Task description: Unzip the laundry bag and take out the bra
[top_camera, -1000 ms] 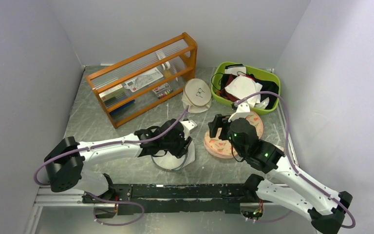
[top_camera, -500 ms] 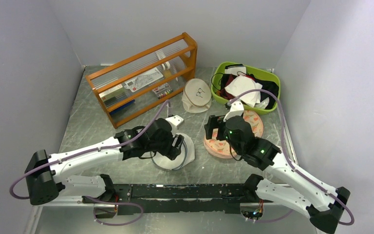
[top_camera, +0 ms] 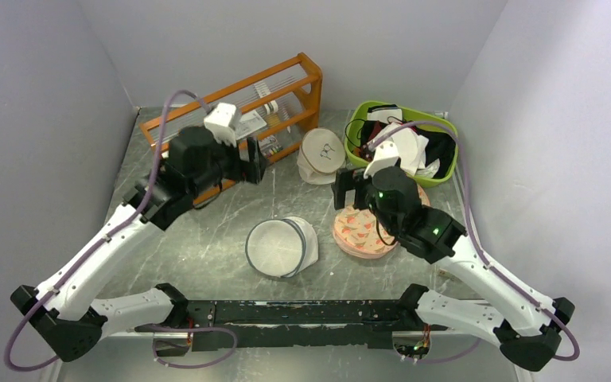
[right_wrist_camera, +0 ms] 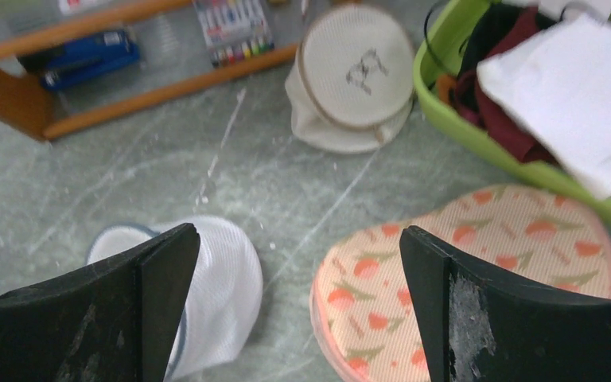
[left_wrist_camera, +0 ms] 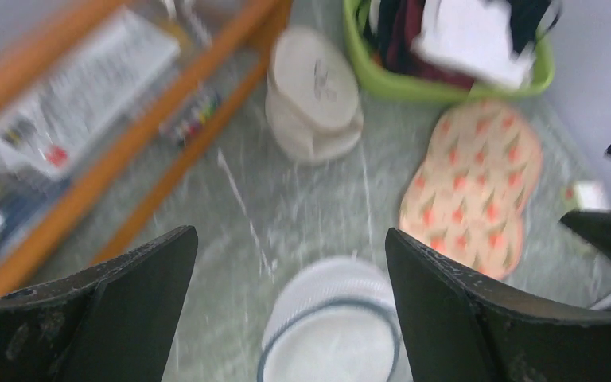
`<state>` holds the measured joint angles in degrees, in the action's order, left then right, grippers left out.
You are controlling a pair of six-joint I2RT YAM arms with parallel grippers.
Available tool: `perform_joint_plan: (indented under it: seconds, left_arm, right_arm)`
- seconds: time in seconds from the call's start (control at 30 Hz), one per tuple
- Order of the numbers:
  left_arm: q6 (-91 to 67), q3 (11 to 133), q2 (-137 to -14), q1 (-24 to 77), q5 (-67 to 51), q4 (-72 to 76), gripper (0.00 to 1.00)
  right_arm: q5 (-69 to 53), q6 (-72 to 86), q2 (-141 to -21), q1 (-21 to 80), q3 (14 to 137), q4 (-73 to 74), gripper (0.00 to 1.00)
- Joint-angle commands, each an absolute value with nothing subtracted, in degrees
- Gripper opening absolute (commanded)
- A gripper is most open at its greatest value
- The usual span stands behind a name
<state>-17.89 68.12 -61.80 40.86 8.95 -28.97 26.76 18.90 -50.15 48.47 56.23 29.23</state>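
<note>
The laundry bag [top_camera: 281,247], a round white mesh drum with a dark rim, lies alone on the table near the front; it also shows as the laundry bag [left_wrist_camera: 334,334] and the laundry bag [right_wrist_camera: 223,294] in the wrist views. The bra [right_wrist_camera: 501,119], dark red fabric, lies in the green basket [top_camera: 366,165] among other clothes. My left gripper [top_camera: 252,165] hangs open, high up by the rack and far from the bag; in its own view the left gripper [left_wrist_camera: 291,235] holds nothing. My right gripper [top_camera: 350,195] hovers open over the peach pad's left edge, empty in the right gripper [right_wrist_camera: 299,232] view.
An orange wooden rack [top_camera: 231,127] with stationery stands at the back left. A cream round pouch [top_camera: 322,155] sits between rack and basket. The peach pad [top_camera: 366,231] with orange prints lies right of the bag. Grey walls close in both sides.
My left arm has lifted off the laundry bag and swung up and back toward the rack, its jaws opening. The right gripper rose slightly and opened wider. The bag stays on the table.
</note>
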Motion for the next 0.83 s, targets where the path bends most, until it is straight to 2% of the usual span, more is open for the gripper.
perform_joint_plan:
  seconds: [0.0, 0.1, 0.23, 0.43, 0.8]
  left_arm:
    - [-12.53, 78.91, -64.76, 37.73, 2.87, -21.68, 1.00]
    - [-9.81, 85.12, -66.13, 37.62, 3.21, -16.32, 1.00]
    - [-7.26, 87.40, -64.85, 37.59, 3.43, -8.33, 0.99]
    - [-2.41, 79.28, -54.40, 37.68, 5.15, 2.02, 0.99]
    - [3.98, 70.43, -44.29, 37.55, 8.56, 5.15, 0.99]
  right_arm:
    - [30.56, 14.15, -53.00, 48.11, 65.42, 30.69, 1.00]
    - [32.67, 13.17, -52.75, 48.10, 69.79, 31.11, 1.00]
    - [37.31, 9.81, -49.96, 48.14, 74.21, 29.85, 1.00]
    - [41.77, 6.13, -46.83, 48.12, 81.79, 29.41, 1.00]
    - [43.82, 8.75, -46.21, 48.09, 83.81, 30.80, 1.00]
